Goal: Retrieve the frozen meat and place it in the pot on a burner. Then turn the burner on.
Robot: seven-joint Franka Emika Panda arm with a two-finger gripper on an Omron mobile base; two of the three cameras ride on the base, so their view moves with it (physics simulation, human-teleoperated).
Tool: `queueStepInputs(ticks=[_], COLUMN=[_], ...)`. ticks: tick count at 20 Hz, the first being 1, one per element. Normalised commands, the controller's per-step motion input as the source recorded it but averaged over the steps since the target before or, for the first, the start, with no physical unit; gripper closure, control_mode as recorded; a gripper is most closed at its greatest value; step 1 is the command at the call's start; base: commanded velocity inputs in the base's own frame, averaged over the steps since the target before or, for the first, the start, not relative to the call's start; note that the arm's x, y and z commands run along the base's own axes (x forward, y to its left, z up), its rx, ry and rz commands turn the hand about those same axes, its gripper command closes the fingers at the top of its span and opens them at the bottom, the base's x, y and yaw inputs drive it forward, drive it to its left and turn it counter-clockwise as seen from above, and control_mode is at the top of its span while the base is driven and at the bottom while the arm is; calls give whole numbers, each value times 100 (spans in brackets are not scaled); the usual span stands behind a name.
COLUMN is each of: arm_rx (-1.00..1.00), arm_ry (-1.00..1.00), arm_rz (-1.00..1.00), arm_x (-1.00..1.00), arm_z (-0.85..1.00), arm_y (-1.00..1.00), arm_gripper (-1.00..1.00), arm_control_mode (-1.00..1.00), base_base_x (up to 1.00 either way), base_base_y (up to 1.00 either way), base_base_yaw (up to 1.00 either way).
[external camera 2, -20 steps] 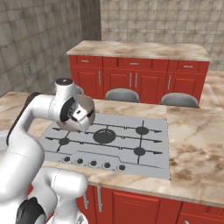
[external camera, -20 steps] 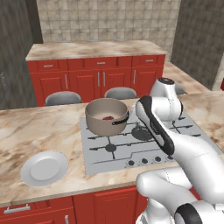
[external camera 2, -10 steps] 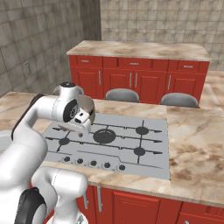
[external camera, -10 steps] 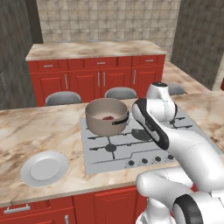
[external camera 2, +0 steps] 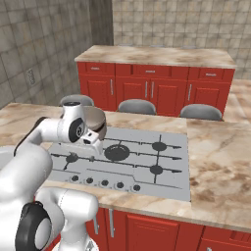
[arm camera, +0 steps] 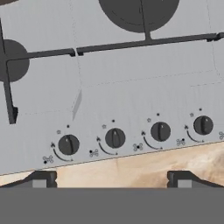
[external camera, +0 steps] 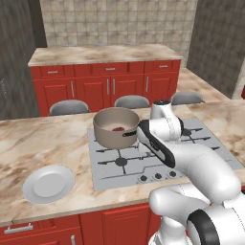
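Observation:
The grey-brown pot (external camera: pixel 114 128) stands on the stove's back left burner, its dark handle pointing right. The frozen meat (external camera: pixel 117 128) lies inside it as a small red slab. In the right base view the pot (external camera 2: pixel 96 117) shows just behind my wrist (external camera 2: pixel 78 128). My gripper (arm camera: pixel 111 178) hangs open over the stove's front edge with nothing between its fingers. It points down at the row of dark knobs (arm camera: pixel 115 138), just right of the pot's handle.
The grey stovetop (external camera 2: pixel 147 162) has several burners and a front row of knobs (external camera: pixel 155 176). A flat white plate (external camera: pixel 49 183) lies on the marble counter to the left. Red cabinets and grey stools stand beyond the counter.
My hand has sunk a little and drifted toward the stove's front knobs. The gripper has stayed open, and the pot with the meat has not moved.

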Motion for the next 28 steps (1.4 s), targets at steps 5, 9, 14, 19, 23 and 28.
queueStepInputs(ticks=[5,9,14,19,23,28], arm_rx=[0,0,0,0,0,0], arm_ry=[0,0,0,0,0,0], arm_rz=[1,3,6,3,0,0], arm_x=[0,-3,0,-5,-27,-14], arm_z=[-44,-43,-36,-29,-29,-28], arm_y=[-25,-10,9,2,0,0], arm_gripper=[-100,-100,-100,-100,-100,-100], arm_control_mode=[-100,-100,-100,-100,-100,-100], base_base_x=[0,0,0,0,0,0], base_base_y=[0,0,0,0,0,0], base_base_yaw=[0,0,0,0,0,0])
